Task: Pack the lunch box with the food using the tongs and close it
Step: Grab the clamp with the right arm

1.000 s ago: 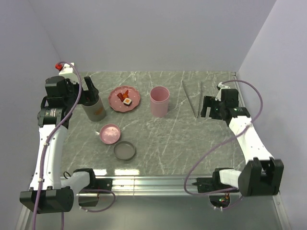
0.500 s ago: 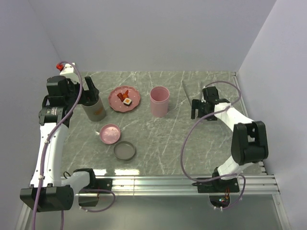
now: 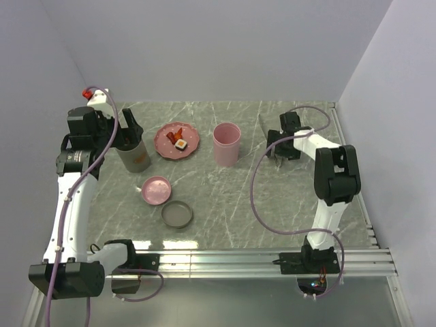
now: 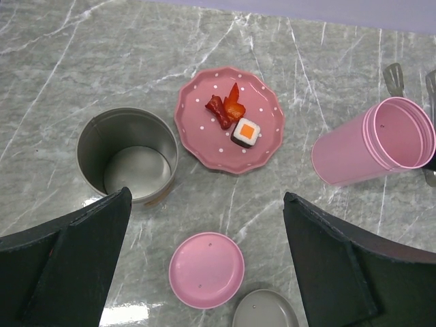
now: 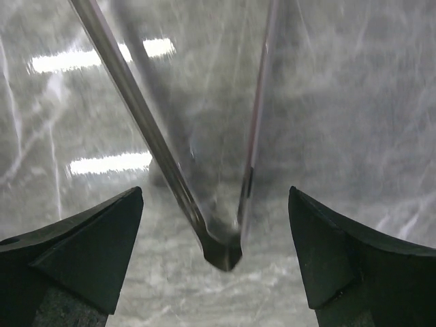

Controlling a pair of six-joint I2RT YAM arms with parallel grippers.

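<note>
The silvery tongs (image 5: 223,252) lie flat on the table, and their joined end sits between the wide-apart fingers of my right gripper (image 5: 215,192). That gripper is open and not touching them. From above, the right gripper (image 3: 276,150) covers most of the tongs (image 3: 261,123). The food, red strips (image 4: 225,109) and a white cube with an orange top (image 4: 245,131), rests on the pink dotted plate (image 4: 204,136). My left gripper (image 4: 206,197) hangs open and empty above the lunch box's open grey tin (image 4: 127,155).
An open pink cup (image 3: 226,143) stands between the plate (image 3: 163,139) and the tongs. A pink lid (image 3: 157,190) and a grey lid (image 3: 177,214) lie nearer the front. Walls close in the table on the left, back and right.
My right arm has swung in from the right edge, carrying its gripper left and farther back until it stands over the tongs. The left arm has barely moved.
</note>
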